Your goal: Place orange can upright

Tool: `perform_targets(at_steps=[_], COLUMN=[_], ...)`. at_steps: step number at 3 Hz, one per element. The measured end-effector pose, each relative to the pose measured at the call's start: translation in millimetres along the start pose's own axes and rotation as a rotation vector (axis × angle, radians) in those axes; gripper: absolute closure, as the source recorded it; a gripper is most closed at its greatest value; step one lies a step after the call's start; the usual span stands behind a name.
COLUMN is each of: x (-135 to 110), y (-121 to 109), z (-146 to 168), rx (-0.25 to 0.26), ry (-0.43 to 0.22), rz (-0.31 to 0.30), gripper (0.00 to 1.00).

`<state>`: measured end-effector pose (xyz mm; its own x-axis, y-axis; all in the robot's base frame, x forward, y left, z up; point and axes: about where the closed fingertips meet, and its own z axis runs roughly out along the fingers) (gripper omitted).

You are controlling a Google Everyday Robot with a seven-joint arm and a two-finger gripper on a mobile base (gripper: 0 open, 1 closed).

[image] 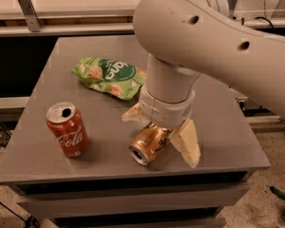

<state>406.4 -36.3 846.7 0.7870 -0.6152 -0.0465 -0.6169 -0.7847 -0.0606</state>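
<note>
The orange can (148, 145) lies on its side on the grey table (47, 160), near the front edge, with its silver top facing front-left. My gripper (160, 137) comes down from above and straddles the can. Its cream fingers (187, 141) are spread, one behind the can on the left and one against its right side. The jaws are open around the can. The wrist hides the can's far end.
A red cola can (68, 129) stands upright at the front left. A green snack bag (109, 76) lies behind the gripper at mid-table. My large arm (213, 37) spans the upper right. The table's front edge is just below the orange can.
</note>
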Motion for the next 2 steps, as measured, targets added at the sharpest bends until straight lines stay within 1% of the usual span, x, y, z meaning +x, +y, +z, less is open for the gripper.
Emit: perform_targets(at_steps=[1,2], x=[-10,-25], y=[-3,-8], z=[4,10], rx=[-0.004,-0.027], ry=[-0.013,0.004], rz=[-0.010,-0.025], gripper=[0.18,0.40])
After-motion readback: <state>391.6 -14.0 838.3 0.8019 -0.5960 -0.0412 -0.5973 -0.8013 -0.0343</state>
